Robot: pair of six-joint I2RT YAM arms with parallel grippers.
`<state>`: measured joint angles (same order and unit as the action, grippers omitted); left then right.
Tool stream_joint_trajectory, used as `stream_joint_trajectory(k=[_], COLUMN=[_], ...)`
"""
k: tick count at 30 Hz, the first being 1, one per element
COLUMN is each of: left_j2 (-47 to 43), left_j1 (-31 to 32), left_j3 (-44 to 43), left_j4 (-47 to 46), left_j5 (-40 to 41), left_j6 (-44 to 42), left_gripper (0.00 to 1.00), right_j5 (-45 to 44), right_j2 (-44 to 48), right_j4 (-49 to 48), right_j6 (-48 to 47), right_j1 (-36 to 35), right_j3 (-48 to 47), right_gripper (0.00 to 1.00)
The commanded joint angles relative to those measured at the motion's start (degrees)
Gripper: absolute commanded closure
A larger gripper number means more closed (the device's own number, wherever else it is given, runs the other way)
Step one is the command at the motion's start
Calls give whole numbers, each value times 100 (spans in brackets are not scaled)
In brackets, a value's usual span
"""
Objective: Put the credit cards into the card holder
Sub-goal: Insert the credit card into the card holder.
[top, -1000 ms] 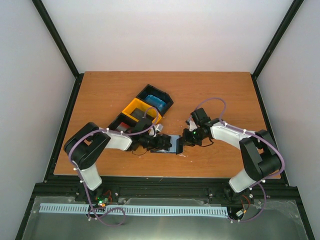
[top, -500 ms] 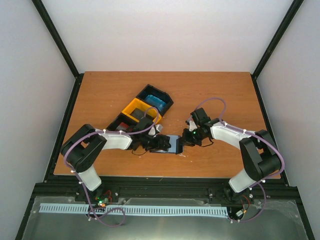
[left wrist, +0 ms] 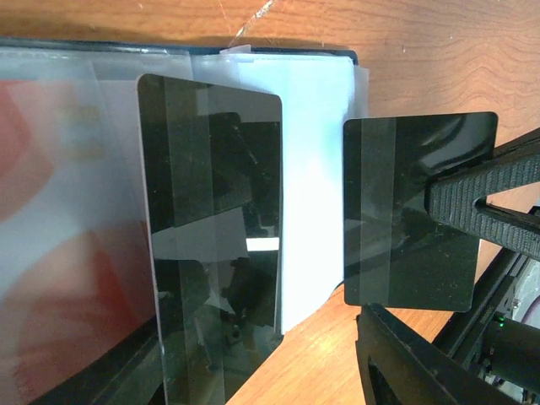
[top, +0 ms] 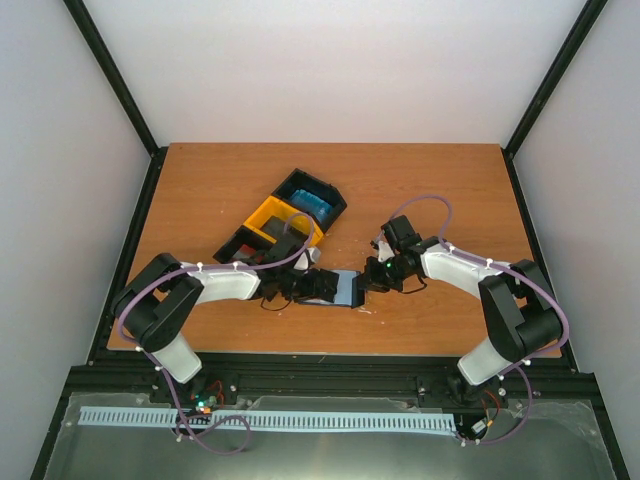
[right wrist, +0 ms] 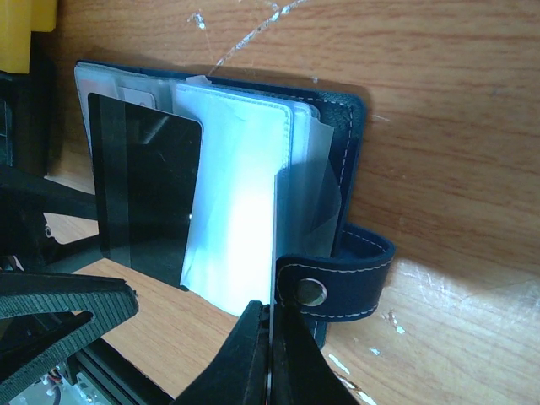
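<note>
The navy card holder (top: 347, 290) lies open on the table between my grippers, with its tab (right wrist: 337, 274) at the right. Reddish credit cards (left wrist: 51, 278) show through its clear sleeves. A dark glossy card back (left wrist: 211, 245) leans on the white sleeves and also shows in the right wrist view (right wrist: 143, 194). My left gripper (top: 320, 286) is at this card, and its fingers (right wrist: 67, 312) stand apart. My right gripper (right wrist: 272, 310) is shut on a second thin card, seen edge-on here and face-on in the left wrist view (left wrist: 396, 211).
A black-and-yellow three-section bin (top: 268, 222) stands diagonally behind the left gripper, with a brighter blue bundle (top: 312, 207) in its far section. The table's front edge runs just below the holder. Black frame rails border the table.
My left arm's elbow has swung outward to the left and lower, while its gripper stays at the holder. The right arm and the holder have not moved.
</note>
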<state>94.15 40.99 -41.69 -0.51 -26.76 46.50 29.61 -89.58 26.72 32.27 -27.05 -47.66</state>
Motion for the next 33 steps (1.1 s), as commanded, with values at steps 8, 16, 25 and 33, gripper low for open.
stream_joint_trajectory(k=[8, 16, 25, 33], left_j2=[-66, 515, 568, 229], left_j1=[153, 762, 853, 849], left_j3=[-210, -842, -1034, -1163], left_j4=[490, 1235, 1434, 1796], left_j5=[616, 1195, 1372, 1628], left_j6=[-309, -586, -651, -533], left_gripper=[42, 46, 45, 41], right_j5=[62, 95, 76, -250], right_j2=[125, 117, 198, 466], right_j4=[-155, -185, -188, 209], right_j6=[73, 85, 86, -7], right_j1=[-15, -15, -15, -15], right_j3=[68, 98, 119, -203], right_gripper=[97, 97, 97, 97])
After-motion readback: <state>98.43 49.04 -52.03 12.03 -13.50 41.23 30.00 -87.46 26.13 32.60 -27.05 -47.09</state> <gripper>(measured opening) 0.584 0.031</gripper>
